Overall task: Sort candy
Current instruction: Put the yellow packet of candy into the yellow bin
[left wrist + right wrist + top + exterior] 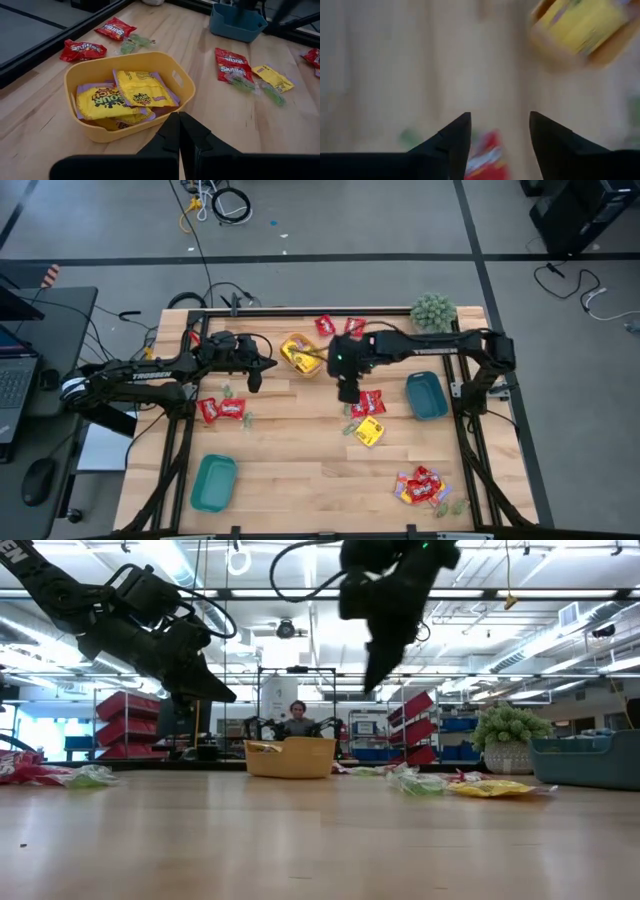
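Note:
My left gripper [254,380] [178,116] is shut and hovers above the table just left of the yellow tray [300,353] [90,70], which holds yellow candy packets [142,89]. My right gripper [348,392] [500,116] is open and raised, pointing down, with a red packet [487,155] on the table below its fingers. More red packets [220,410] [368,402], a yellow packet [370,430], pale green pieces [242,82] and a mixed pile [420,485] lie flat on the table.
A blue tray [427,395] stands to the right of my right gripper, and a teal tray [213,482] sits near the table's front left. The fuzzy green plant [433,310] is at the far right corner. Two red packets [338,326] lie behind the yellow tray.

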